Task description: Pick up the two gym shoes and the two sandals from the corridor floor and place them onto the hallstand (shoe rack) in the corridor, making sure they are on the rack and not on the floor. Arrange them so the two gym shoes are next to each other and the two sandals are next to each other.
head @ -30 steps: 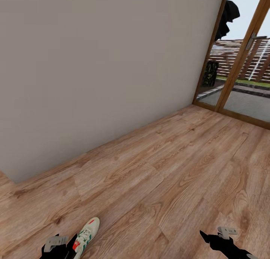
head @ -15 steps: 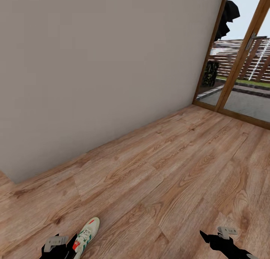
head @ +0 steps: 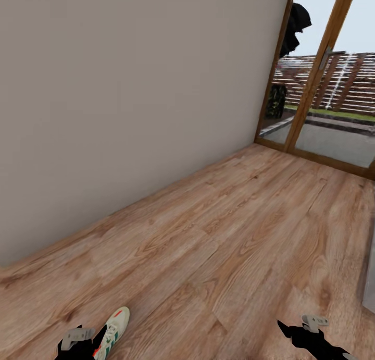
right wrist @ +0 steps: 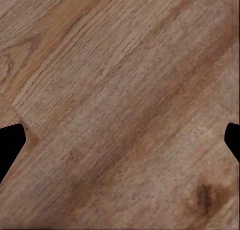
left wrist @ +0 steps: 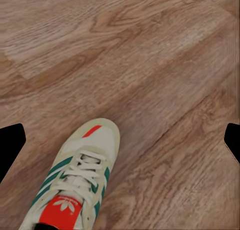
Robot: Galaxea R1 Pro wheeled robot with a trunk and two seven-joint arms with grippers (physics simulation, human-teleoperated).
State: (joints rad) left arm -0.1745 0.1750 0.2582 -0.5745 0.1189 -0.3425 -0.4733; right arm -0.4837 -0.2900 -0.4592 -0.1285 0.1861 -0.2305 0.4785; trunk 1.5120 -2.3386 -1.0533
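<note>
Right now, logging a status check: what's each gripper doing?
Left gripper: open, holding nothing, gym shoe below it.
Right gripper: open, empty, over corridor floor.

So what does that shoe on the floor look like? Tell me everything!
It is one gym shoe, a cream-white low sneaker with teal-green side stripes, white laces, a red-orange tongue patch and a small red mark on the toe. It looks like leather with a rubber toe edge. It lies flat and upright on the wood-plank corridor floor, toe pointing away from the robot, near the left pincer. Its heel is cut off at the picture edge. Nothing visibly grips it.
</note>
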